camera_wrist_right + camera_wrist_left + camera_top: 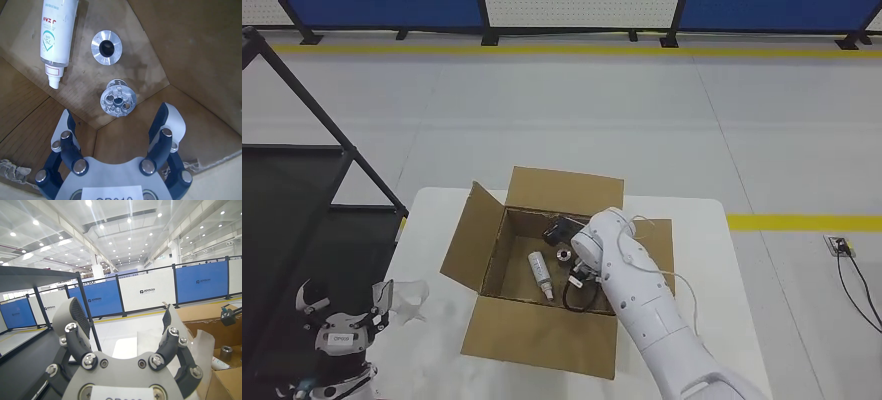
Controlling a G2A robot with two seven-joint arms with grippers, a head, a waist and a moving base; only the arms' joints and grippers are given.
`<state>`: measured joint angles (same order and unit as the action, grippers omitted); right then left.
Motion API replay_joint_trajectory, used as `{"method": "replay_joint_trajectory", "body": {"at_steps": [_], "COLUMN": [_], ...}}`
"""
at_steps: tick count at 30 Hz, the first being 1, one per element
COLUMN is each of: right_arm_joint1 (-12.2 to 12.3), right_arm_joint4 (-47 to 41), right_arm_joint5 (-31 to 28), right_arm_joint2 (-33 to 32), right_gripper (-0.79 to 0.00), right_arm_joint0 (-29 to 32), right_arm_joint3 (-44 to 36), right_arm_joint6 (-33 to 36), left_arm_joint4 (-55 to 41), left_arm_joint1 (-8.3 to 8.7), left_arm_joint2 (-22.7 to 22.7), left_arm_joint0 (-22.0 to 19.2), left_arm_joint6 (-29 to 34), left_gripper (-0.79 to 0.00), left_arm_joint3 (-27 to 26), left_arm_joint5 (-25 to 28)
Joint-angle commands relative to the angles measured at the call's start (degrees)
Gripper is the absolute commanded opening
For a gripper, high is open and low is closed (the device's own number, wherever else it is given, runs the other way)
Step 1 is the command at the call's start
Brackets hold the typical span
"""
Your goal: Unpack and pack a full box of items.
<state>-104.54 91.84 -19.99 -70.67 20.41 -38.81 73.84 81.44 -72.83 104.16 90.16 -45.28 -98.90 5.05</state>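
An open cardboard box (492, 335) stands in the middle of the white table (702, 250). On its floor lie a white spray bottle (540, 275) (56, 32), a metal ring (564, 256) (106, 47) and a toothed metal part (118, 103). My right gripper (575, 283) (116, 109) hangs inside the box just above the toothed part, open and holding nothing. Off the table's left front corner, my left gripper (342, 318) (121, 306) is open and holds nothing, well away from the box. The left wrist view also catches the box (200, 313), the ring (226, 353) and the bottle (219, 363).
A clear plastic piece (408, 298) (205, 340) lies on the table's left edge between my left gripper and the box. A black metal rack (302, 200) (37, 279) stands left of the table. The box flaps (467, 235) are spread outward around the opening.
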Motion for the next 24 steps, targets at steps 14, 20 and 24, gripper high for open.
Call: {"method": "replay_joint_trajectory", "body": {"at_steps": [14,20,24], "right_arm_joint1": [-1.26,-1.79,-2.13], "right_arm_joint4": [-0.69,-1.25,-1.81], "right_arm_joint5": [0.81,1.28,2.12], "right_arm_joint2": [3.86,4.89,5.37], "right_gripper": [-0.188,-0.16,-0.175], "right_arm_joint0": [-4.88,-6.66,-7.71], "right_arm_joint3": [12.22,15.89,17.75], "right_arm_joint6": [-5.41,-6.97,-7.87], "left_arm_joint4": [0.47,0.68,0.69], "left_arm_joint1": [-0.03,-0.03,-0.04], "left_arm_joint2": [-0.12,-0.15,-0.15], "left_arm_joint0": [0.18,0.16,0.14], "left_arm_joint6": [0.45,0.37,0.35], "left_gripper": [0.0,0.0,0.0], "left_arm_joint3": [-0.65,-0.65,-0.62], "left_arm_joint5": [-0.35,-0.38,-0.38]}}
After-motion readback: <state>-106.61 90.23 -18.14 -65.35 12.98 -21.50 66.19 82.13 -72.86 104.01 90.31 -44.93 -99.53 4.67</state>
